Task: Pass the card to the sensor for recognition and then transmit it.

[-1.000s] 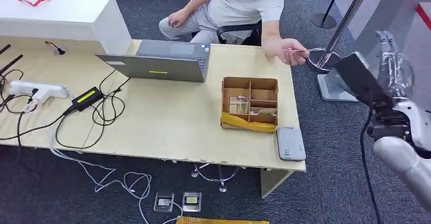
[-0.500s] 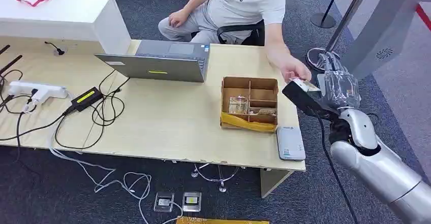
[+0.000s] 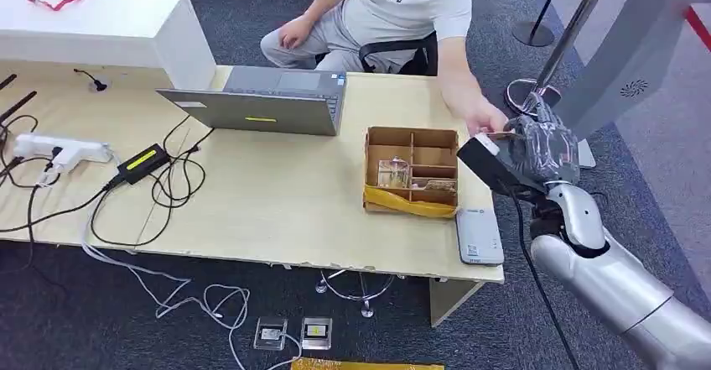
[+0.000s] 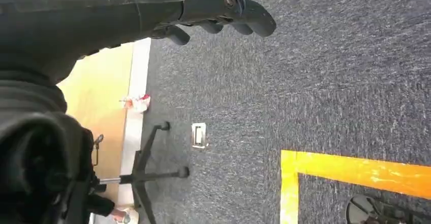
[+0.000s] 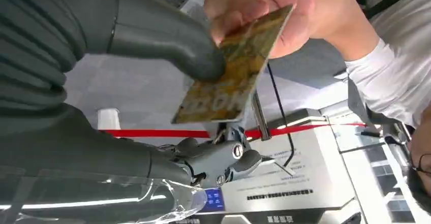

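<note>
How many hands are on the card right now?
2: the robot's right hand presses its thumb on the card, and the person's hand pinches its far end, beside the table corner.

A pale wooden table (image 3: 277, 211) stands on dark grey carpet (image 3: 101, 320). Beyond the table, a white box-shaped counter (image 3: 109, 26); beside it, a black office chair (image 3: 398, 51); a yellow floor stripe (image 4: 356, 170) crosses the carpet nearby.

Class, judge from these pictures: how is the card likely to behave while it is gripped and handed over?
The card looks flat and unbent between the person's hand and the right hand's thumb, so probably stiff. It appears thin, likely light. Its glossy face may slip under a light pinch.
</note>
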You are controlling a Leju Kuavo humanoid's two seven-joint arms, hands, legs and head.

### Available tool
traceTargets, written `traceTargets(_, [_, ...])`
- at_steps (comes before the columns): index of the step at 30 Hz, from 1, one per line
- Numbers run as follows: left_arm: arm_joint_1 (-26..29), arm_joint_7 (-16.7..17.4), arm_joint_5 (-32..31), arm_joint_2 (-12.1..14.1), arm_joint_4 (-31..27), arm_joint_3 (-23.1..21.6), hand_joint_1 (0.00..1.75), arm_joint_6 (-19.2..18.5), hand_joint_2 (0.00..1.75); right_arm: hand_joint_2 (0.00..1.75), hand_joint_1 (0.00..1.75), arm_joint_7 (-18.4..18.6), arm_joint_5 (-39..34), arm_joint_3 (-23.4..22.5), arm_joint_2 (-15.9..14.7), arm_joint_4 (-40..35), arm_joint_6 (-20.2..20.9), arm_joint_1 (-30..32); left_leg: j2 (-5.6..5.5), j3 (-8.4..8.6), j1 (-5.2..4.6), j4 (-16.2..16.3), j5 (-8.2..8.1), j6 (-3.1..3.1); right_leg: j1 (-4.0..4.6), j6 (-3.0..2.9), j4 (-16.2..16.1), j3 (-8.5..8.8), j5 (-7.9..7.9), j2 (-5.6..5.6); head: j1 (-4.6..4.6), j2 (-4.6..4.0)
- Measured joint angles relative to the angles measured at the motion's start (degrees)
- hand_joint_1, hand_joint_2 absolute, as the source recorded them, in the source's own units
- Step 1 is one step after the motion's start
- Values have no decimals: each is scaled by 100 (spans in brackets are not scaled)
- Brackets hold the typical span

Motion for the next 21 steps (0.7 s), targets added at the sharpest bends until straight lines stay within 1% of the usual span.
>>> traceTargets(6, [3, -7, 6, 4, 0, -50, 0, 26, 0, 175, 175, 6, 111, -59, 44, -116, 2, 4, 0, 0, 0, 0, 0, 0, 0, 0, 0, 0, 0, 0, 2, 0])
traceTargets(8, [3, -7, 48, 4, 0, -50, 0, 94, 0, 175, 175, 2, 162, -76, 63, -170, -26, 5, 0, 0, 0, 0, 0, 0, 0, 0, 0, 0, 0, 0, 0, 0])
traceTargets(13, [3, 35, 114, 2, 0, -50, 0, 179, 0, 175, 175, -164, 160, -94, 210, -173, -94, 5, 3, 1, 0, 0, 0, 0, 0, 0, 0, 0, 0, 2, 0, 0])
traceTargets(17, [3, 96, 173, -2, -4, -50, 0, 214, 0, 175, 175, -392, -171, -65, 370, -129, -116, 18, 3, 1, 0, 0, 0, 0, 1, 0, 0, 0, 0, 2, 2, 0])
traceTargets(21, [4, 116, 225, -4, -13, -50, 0, 227, 0, 175, 175, -601, -502, -26, 546, 103, -225, 138, 2, 0, 0, 0, 0, 0, 0, 0, 0, 0, 0, 1, 2, 0])
